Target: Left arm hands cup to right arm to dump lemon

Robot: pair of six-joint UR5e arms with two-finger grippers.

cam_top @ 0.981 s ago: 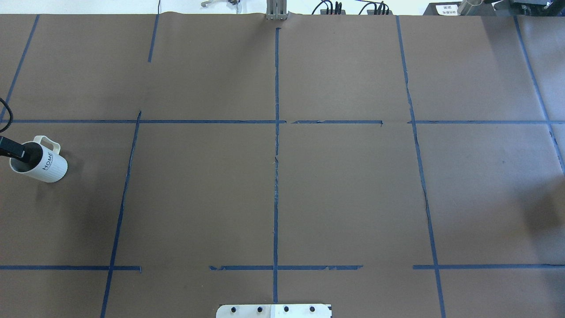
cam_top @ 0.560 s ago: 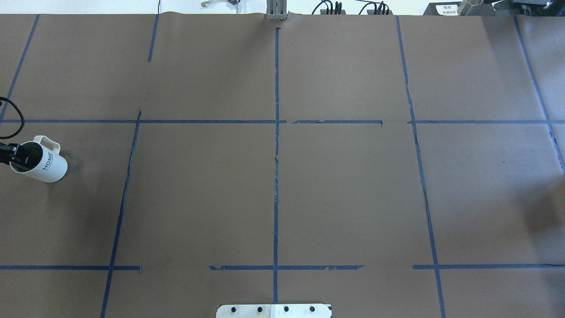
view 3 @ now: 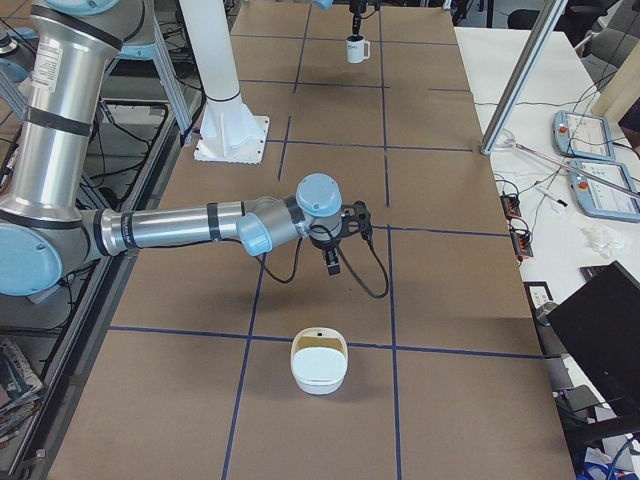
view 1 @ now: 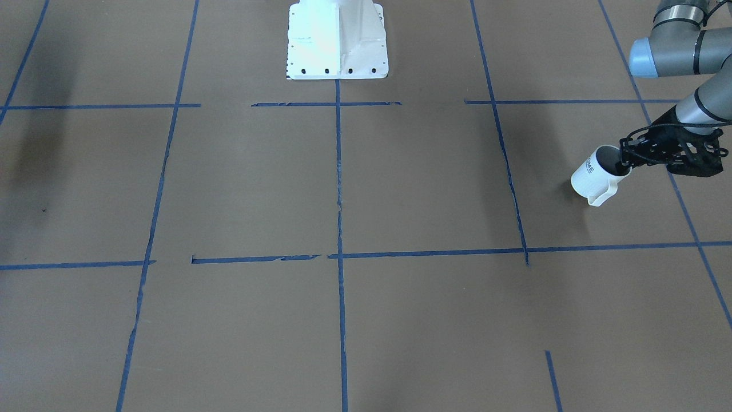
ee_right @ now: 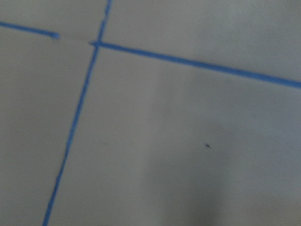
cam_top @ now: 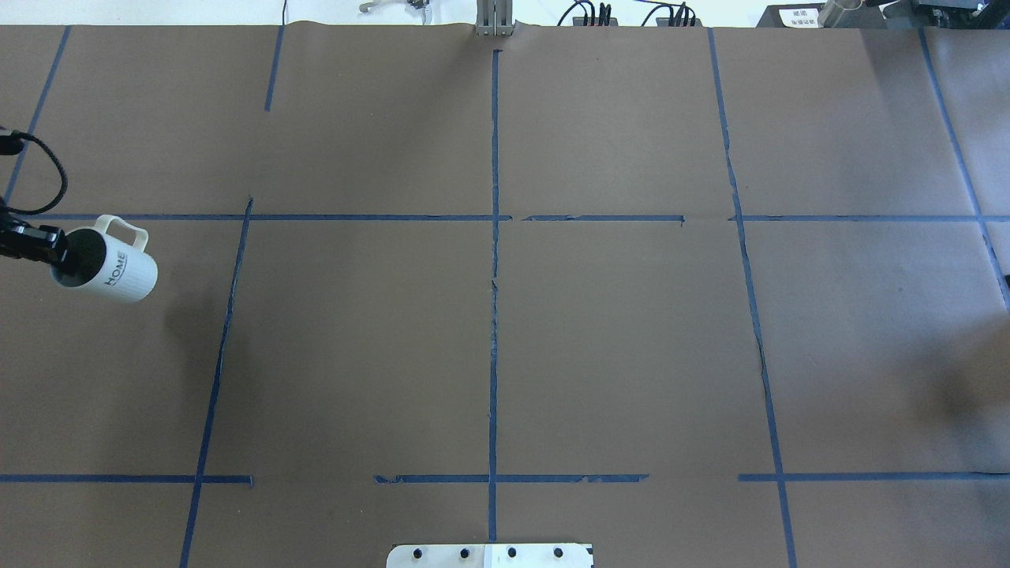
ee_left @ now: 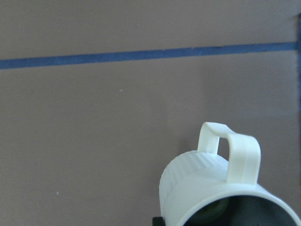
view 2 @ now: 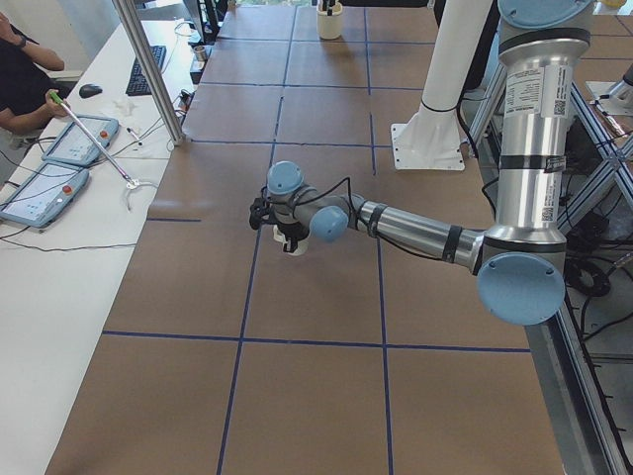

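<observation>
Front view: the left gripper is pinching the cup by the rim, one finger inside the mouth and one outside. The cup's way out at 3 o'clock of the table, with the mouth at 2, the base at 8 and the handle at 5.

Overhead: the cup's at the 9 o'clock edge. Its shadow sits apart at 4 o'clock, so I reckon it hangs clear of the table. It looks leaned (mouth 10, base 4), but that's probably just camera slant.

Left side: the cup dangles under the left arm wrist, half hidden. Its long axis looks about vertical.

Right side: the far cup hangs mouth-up. The right arm holds the right gripper over the table, and I can't tell how its fingers are set. A white bowl sits at its 6 o'clock.

Left wrist: the mouth is at 5 o'clock and the handle at 12. A yellow-green sliver shows inside, so I'd say that's the lemon.

Right wrist: just blurry blue tape.

Why: the rim pinch leaves the body and handle free for the taker, and mouth-up keeps the lemon in.
</observation>
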